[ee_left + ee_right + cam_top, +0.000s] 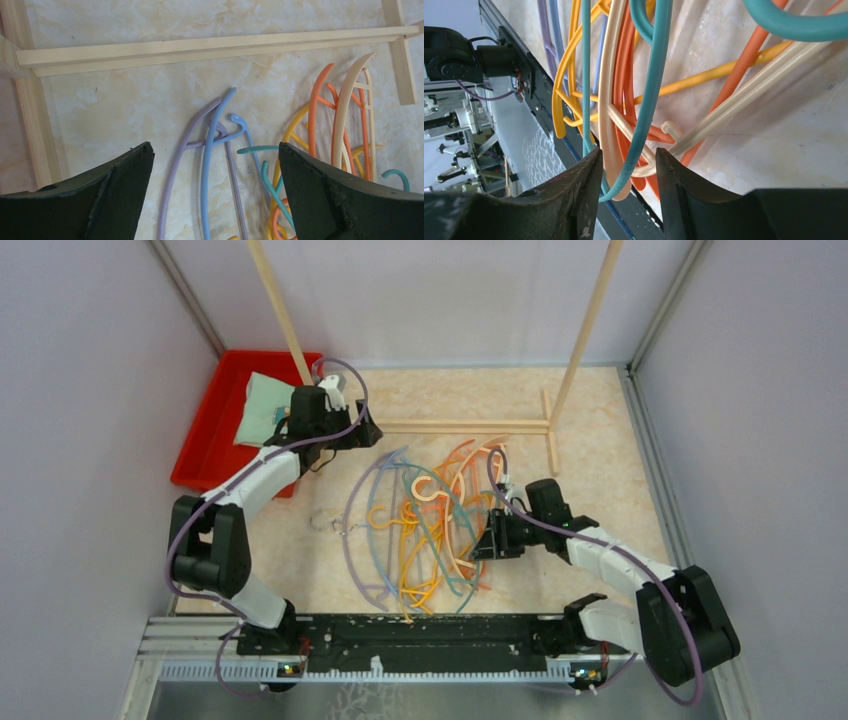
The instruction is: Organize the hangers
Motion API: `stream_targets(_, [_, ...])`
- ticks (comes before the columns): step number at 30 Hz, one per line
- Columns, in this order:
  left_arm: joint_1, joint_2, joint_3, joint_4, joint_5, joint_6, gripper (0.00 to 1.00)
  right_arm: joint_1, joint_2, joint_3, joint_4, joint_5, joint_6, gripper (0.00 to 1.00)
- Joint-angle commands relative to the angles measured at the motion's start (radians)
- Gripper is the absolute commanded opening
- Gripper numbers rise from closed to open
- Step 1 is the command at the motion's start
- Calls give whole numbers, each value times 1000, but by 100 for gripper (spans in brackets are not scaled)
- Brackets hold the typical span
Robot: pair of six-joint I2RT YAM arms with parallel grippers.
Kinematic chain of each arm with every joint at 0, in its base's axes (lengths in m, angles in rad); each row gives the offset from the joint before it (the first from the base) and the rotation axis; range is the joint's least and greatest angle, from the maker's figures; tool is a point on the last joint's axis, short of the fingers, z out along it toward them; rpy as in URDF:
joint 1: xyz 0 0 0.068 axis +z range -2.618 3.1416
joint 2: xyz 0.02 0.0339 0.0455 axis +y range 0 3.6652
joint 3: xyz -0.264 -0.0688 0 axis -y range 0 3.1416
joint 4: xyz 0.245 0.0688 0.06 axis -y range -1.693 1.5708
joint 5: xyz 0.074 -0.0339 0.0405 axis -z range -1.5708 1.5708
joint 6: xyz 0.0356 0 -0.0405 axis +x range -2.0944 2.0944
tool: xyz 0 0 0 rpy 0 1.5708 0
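Several hangers (420,530) lie tangled in a pile mid-table: lavender (350,530), light blue (372,520), teal, yellow, orange, peach. My left gripper (368,433) hovers open over the pile's far left end. In its view (215,147) the lavender (172,170) and light blue (206,165) hangers lie on the table below the wide-apart jaws, with teal (270,187), orange (313,110) and beige (345,105) to the right. My right gripper (485,543) is at the pile's right edge. Its jaws (628,152) stand partly open around the ends of a teal hanger (655,90) and a peach hanger (606,100).
The wooden rack's base bar (470,425) lies just beyond the pile, with uprights (285,310) rising at the back. A red tray (205,440) holding a pale green cloth (262,405) sits at the far left. A small metal hook (325,523) lies left of the pile. The black rail (420,630) runs along the near edge.
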Motion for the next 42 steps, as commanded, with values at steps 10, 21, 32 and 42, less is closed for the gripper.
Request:
stream_targets(10, [-5,-30,-44,-4,-28,27,99,66,21,-36,184,-38,94,27])
stream_targets(21, [-5,-67,-52,-1,-24,26,99,94,-79,189,-194,161,-17,0])
stream_targets(32, [-5,-123,-72,17,-29,18,99,95,-15,320,-310,471,-81,0])
stream_targets(42, [-5,-135,-77,-39,-77,51,99,139,-47,330,-327,224,-87,40])
